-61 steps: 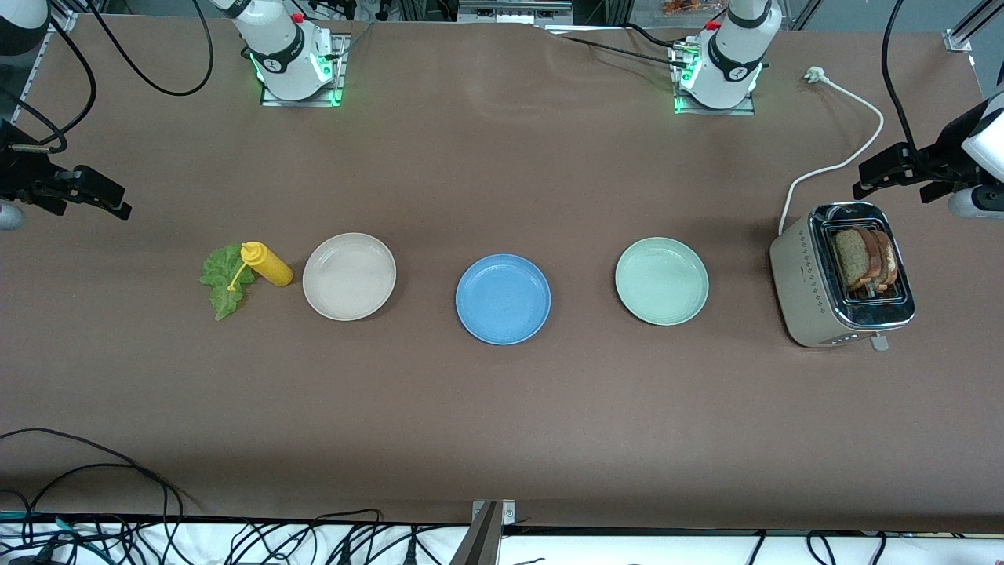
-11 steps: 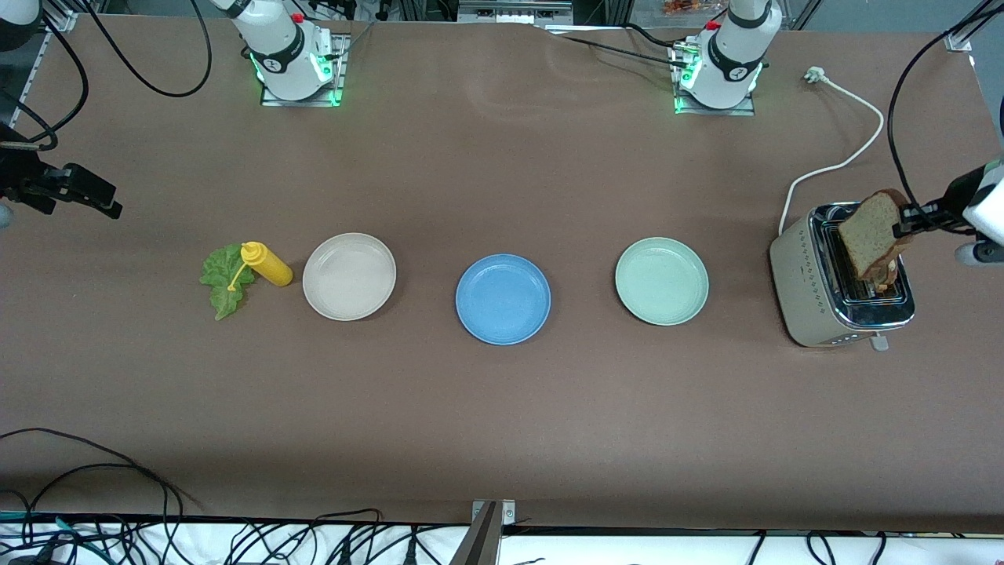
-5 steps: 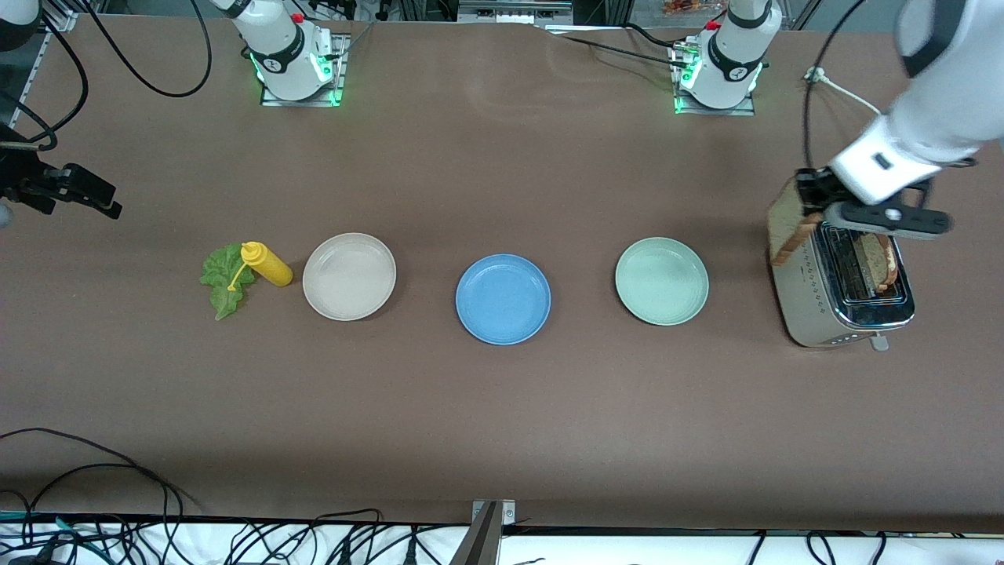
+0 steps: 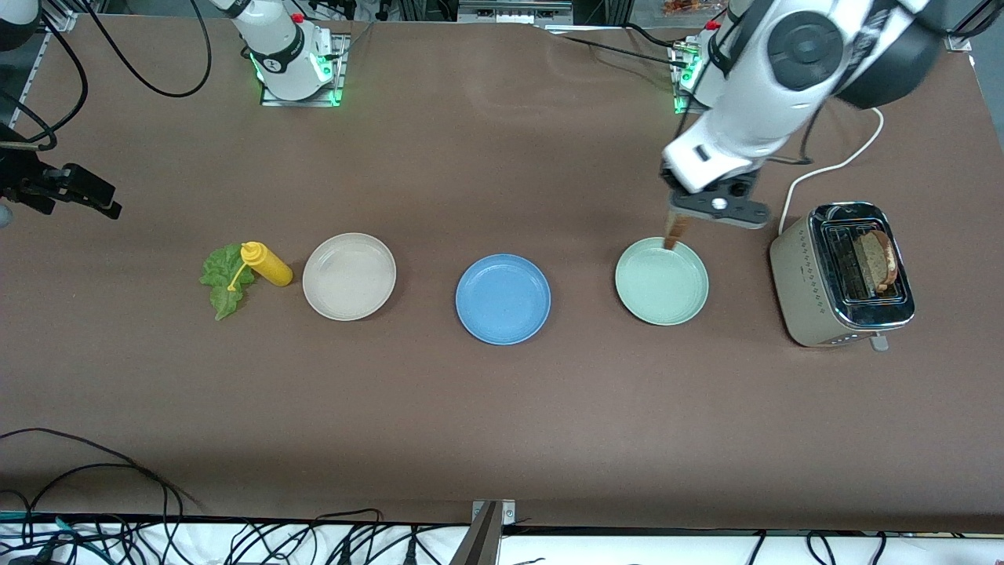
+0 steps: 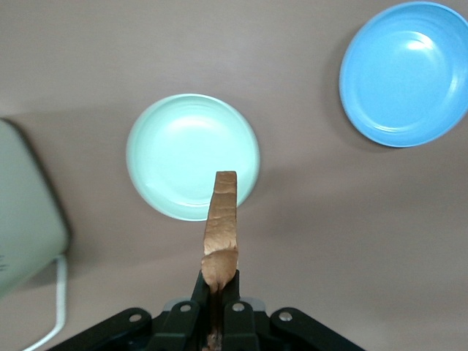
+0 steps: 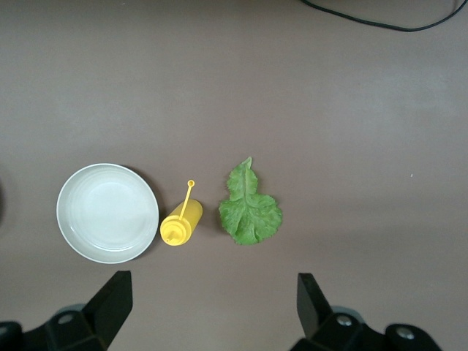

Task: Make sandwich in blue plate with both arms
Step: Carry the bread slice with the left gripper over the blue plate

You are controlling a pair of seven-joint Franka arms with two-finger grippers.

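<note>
Front view, one row along the mid-table: right gripper (image 4: 78, 192), jaws wide and empty, waits over the right arm's end; lettuce leaf (image 4: 223, 278); blue plate (image 4: 503, 298), bare, at mid-table; green plate (image 4: 661, 281); left gripper (image 4: 710, 205), clamped on a bread slice (image 4: 674, 230) hanging edge-down over the green plate's rim. The blue plate lies toward the right arm's end from it.

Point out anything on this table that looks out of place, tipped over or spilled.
The yellow squeeze bottle stands upright, close to the lettuce leaf, beside the beige-white plate at the right arm's end. The toaster's plug lies loose on the table. Nothing has spilled.
</note>
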